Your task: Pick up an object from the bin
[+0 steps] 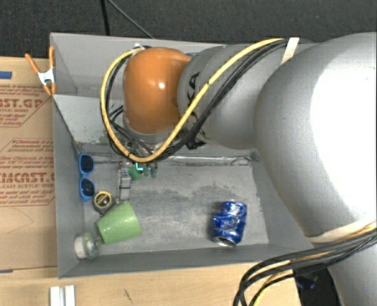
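Where the fingers hang near a green cup, their gap cannot be told.

A crushed blue can lies alone toward the right. Over on the left, a green cup lies tipped over, near a small dark ring and blue sunglasses.
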You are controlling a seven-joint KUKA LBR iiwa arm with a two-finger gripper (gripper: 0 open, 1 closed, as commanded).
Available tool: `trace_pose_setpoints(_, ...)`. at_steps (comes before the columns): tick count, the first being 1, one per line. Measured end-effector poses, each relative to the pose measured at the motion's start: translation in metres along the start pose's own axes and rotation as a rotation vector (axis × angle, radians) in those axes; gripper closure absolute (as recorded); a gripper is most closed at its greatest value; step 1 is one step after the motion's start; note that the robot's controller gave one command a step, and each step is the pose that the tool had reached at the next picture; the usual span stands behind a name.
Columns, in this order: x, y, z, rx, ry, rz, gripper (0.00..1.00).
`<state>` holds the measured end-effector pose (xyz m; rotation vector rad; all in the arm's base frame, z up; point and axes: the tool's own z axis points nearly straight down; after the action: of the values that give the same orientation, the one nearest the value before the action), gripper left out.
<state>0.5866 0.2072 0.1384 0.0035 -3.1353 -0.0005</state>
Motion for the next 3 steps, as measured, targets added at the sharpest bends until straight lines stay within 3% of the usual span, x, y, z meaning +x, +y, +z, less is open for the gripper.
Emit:
trace_pose_setpoints(1, 0.051, -0.008, 0.063, -0.007, -0.017, -0.045, 0.0)
trace_pose_setpoints(2, 0.065, -0.079, 0.049, 0.003, -0.006, -0.171, 0.0)
trace_pose_setpoints(3, 0.106, -0.155, 0.043, 0.003, -0.007, -0.374, 0.0)
